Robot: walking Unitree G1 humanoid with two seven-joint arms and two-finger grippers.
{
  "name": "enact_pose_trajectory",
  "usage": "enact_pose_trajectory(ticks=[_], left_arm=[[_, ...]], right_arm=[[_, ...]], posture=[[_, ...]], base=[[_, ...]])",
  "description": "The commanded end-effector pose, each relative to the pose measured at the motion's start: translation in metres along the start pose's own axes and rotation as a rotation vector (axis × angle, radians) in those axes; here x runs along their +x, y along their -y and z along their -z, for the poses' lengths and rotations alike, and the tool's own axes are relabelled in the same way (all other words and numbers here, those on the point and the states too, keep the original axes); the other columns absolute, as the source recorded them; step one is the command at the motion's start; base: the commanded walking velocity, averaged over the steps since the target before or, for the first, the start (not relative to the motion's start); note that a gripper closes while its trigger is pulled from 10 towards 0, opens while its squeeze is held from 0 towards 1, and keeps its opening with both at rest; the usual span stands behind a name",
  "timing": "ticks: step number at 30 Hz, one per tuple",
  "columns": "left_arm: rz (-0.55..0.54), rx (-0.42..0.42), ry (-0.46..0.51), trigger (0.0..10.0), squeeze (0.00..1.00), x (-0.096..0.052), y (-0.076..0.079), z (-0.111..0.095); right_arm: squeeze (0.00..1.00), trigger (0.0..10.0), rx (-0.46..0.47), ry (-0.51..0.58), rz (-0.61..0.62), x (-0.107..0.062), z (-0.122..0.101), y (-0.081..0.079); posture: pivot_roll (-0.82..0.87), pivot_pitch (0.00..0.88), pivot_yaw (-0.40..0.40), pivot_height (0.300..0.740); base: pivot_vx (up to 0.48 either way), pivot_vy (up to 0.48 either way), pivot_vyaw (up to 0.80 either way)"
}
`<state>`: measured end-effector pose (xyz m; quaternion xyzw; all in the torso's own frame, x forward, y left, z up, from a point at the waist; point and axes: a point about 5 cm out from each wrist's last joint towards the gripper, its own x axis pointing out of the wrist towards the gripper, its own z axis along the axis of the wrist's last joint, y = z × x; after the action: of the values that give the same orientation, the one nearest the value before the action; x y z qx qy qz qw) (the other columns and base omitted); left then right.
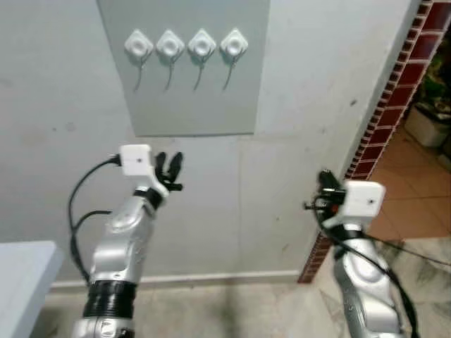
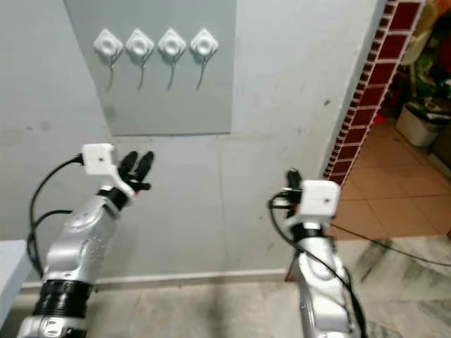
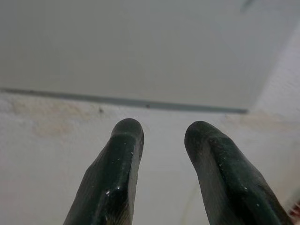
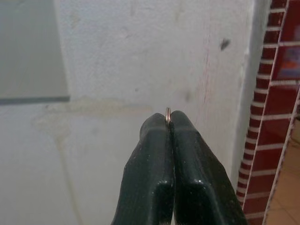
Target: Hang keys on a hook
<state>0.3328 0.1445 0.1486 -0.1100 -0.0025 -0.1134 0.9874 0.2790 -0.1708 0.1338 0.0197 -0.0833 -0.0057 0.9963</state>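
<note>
Now right gripper [image 4: 168, 123] pinches key ring [image 4: 168, 111]; hooks [image 1: 186, 44] bare.

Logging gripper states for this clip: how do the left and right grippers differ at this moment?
The left gripper has its fingers spread with nothing between them; the right gripper is pinched shut on a thin metal ring. The left sits just under the grey panel bearing four hooks; the right is off to the side, near the red brick edge. Both point at the wall.

Grey panel [image 1: 190, 105] flat on white wall [image 1: 56, 183], upper centre. 4 white diamond-base hooks [image 1: 186, 44] in a row along its top, wire hooks pointing down, all bare.
</note>
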Motion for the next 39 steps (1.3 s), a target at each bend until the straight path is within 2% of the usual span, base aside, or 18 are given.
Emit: enact_pose_trajectory(ticks=[1,17,20,25,33,36,39], left_arm=[[-0.033,0.018,0.009,10.0,0.00,-0.002,-0.010,-0.005],[-0.034,0.027,0.020,10.0,0.00,-0.001,-0.009,-0.008],[-0.009,0.052,0.022,10.0,0.00,0.002,-0.003,-0.009],[0.070,0.079,0.037,10.0,0.00,0.012,0.018,-0.014],[0.121,0.086,0.058,10.0,0.00,0.020,0.031,-0.021],[0.122,0.085,0.056,10.0,0.00,0.019,0.030,-0.020],[0.097,0.077,0.057,10.0,0.00,0.013,0.022,-0.019]], right_arm=[[0.00,10.0,0.016,0.014,-0.034,0.003,-0.003,-0.011],[0.00,10.0,0.017,0.008,-0.039,0.004,-0.004,-0.011],[0.00,10.0,0.017,0.013,-0.049,0.007,-0.006,-0.011],[0.00,10.0,0.004,0.039,-0.075,0.017,-0.014,-0.011],[0.00,10.0,0.003,0.091,-0.135,0.033,-0.028,-0.018],[0.00,10.0,0.003,0.104,-0.148,0.035,-0.032,-0.020],[0.00,10.0,0.002,0.106,-0.146,0.029,-0.032,-0.017]], posture=[[0.07,0.000,0.015,0.740],[0.08,0.000,0.011,0.740],[0.08,0.000,0.011,0.740],[0.07,0.002,0.008,0.740],[0.06,0.012,0.011,0.740],[0.06,0.013,0.007,0.740],[0.07,0.014,0.000,0.740]], base=[[0.000,0.000,0.00],[0.000,0.000,0.00],[0.000,0.000,0.00],[0.000,0.000,0.00],[0.000,0.000,0.00],[0.000,0.000,0.00],[0.000,0.000,0.00]])
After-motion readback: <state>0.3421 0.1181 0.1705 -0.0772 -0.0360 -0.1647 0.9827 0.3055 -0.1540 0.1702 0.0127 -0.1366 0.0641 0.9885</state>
